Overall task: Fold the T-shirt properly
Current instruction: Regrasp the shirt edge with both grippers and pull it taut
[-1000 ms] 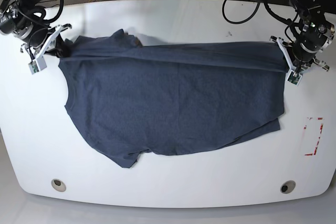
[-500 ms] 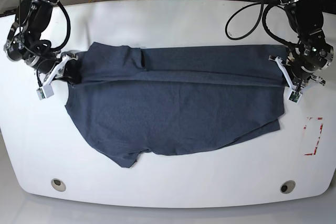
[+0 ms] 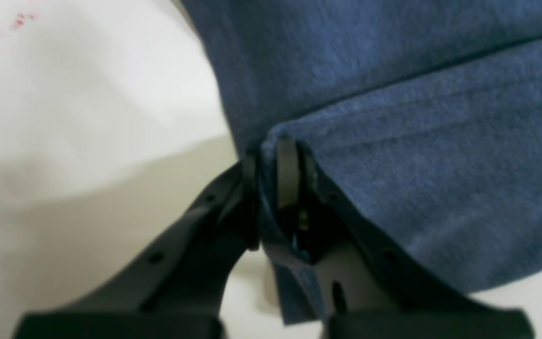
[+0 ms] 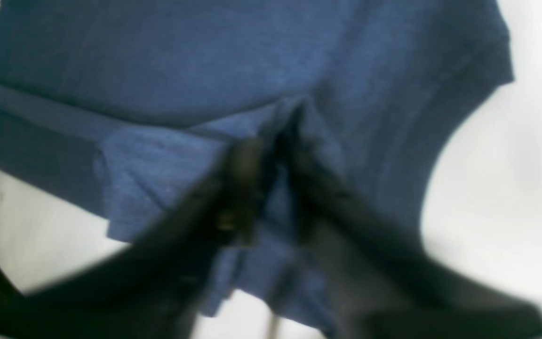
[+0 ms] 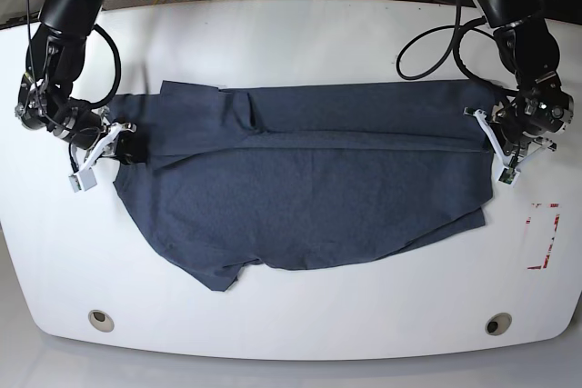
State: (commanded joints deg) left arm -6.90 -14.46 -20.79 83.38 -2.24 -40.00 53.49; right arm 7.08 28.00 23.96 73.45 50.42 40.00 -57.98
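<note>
The dark navy-grey T-shirt (image 5: 300, 188) lies spread across the white table (image 5: 300, 43), its far edge folded toward the front in a long band. No lettering shows. My left gripper (image 5: 496, 147) is shut on the shirt's right end; the left wrist view shows its jaws (image 3: 271, 188) pinching a fold of cloth (image 3: 393, 155). My right gripper (image 5: 123, 147) is shut on the shirt's left end; the blurred right wrist view shows its jaws (image 4: 271, 160) closed on bunched fabric (image 4: 158, 160).
A red-marked rectangle (image 5: 543, 235) sits on the table at the right. Two round holes (image 5: 101, 320) (image 5: 497, 323) lie near the front edge. Black cables (image 5: 427, 15) hang at the back right.
Both grippers have moved toward the front of the table with the shirt's edge, drawing the folded band further over the body. The fold is now wider.
</note>
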